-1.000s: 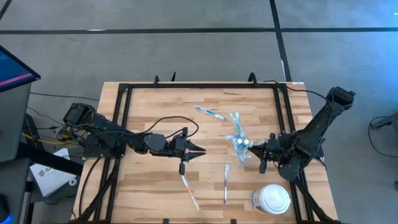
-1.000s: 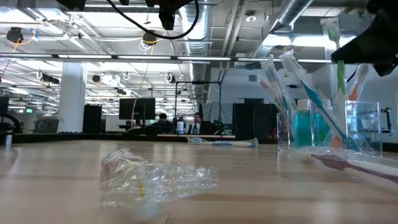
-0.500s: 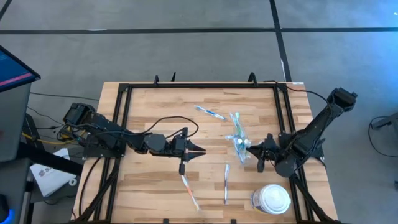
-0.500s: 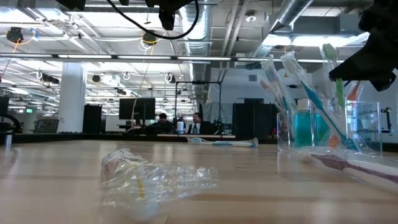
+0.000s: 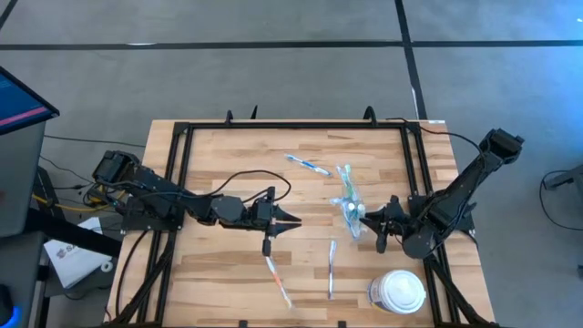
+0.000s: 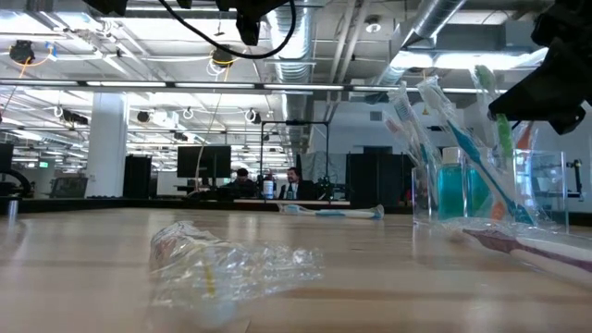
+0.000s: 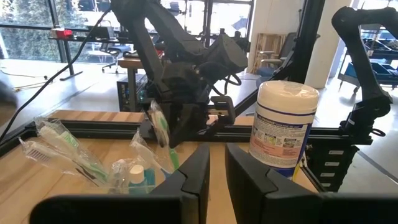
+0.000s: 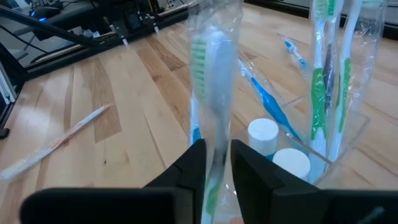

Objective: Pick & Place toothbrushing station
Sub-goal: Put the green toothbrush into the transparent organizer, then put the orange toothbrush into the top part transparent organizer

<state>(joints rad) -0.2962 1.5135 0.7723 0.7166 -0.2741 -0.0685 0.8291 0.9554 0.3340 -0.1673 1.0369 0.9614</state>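
Fingers of the right gripper [image 8: 214, 165] have opened slightly around a wrapped green toothbrush [image 8: 213, 59], upright at the centre of its wrist frame, in the clear plastic cup [image 8: 314, 146]. That cup holds bagged toothbrushes and white-capped teal tubes [image 8: 263, 134]. In the overhead frame the cup [image 5: 352, 214] sits right of centre, the right gripper [image 5: 372, 221] touching its right side. Lower right stands a white lidded container [image 5: 398, 292]. Two loose toothbrushes, one pink [image 5: 277, 278] and one pale [image 5: 331, 267], lie along the lower middle. The left gripper [image 5: 293, 220] hovers at centre, its fingers nearly closed and empty. Farther up lies a blue toothbrush [image 5: 306, 165].
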